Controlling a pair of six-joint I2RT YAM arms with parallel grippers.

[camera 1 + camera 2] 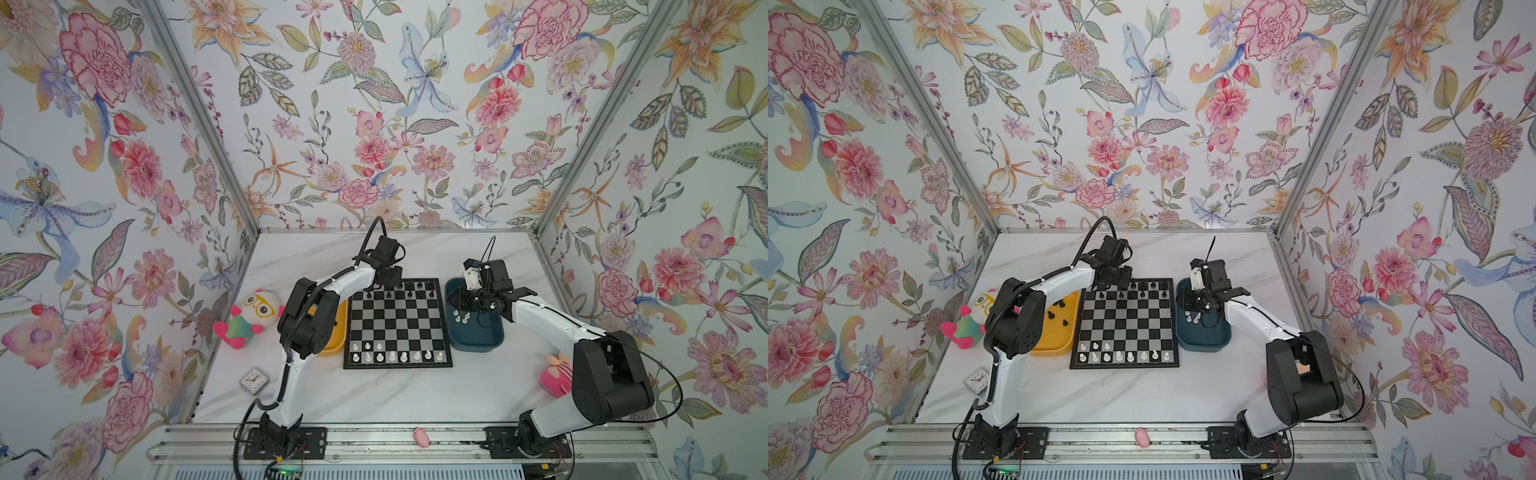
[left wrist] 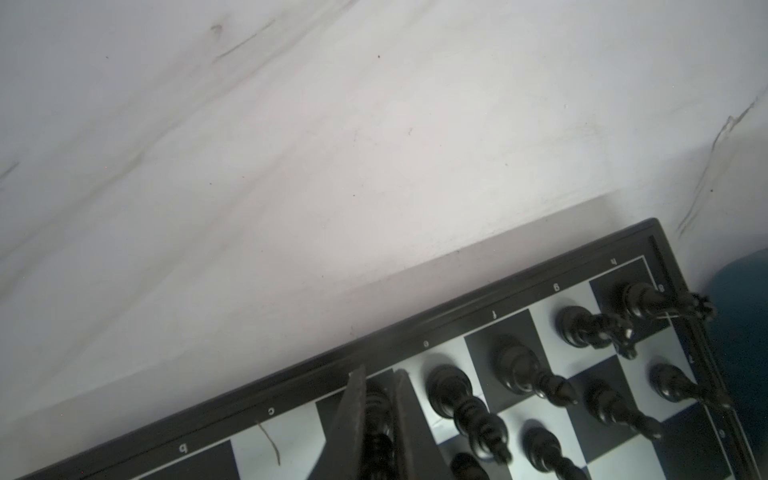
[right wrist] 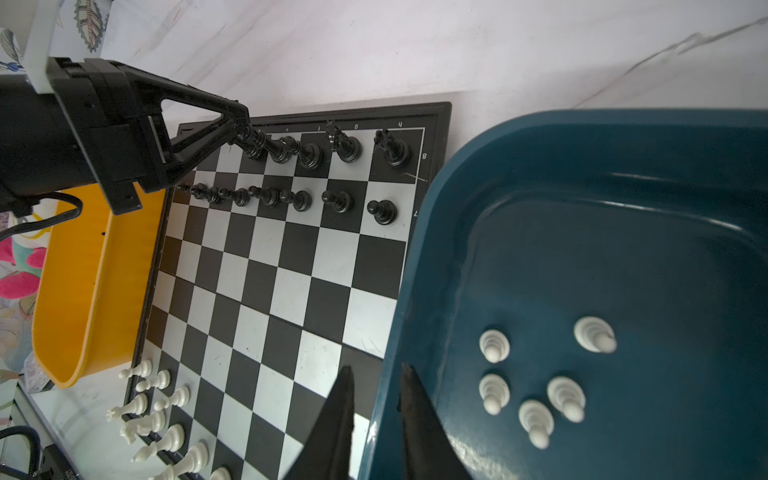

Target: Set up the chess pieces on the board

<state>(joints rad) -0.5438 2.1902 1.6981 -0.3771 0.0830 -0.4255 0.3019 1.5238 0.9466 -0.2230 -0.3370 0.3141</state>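
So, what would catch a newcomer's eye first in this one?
The loud floral wallpaper on all three walls dominates. Below it, the chessboard lies mid-table between a yellow tray and a dark blue tray, with black chessmen along its far edge and white chessmen along the near. The left gripper is shut on a black piece in the far row; the right gripper hangs mostly shut at the blue tray's rim.
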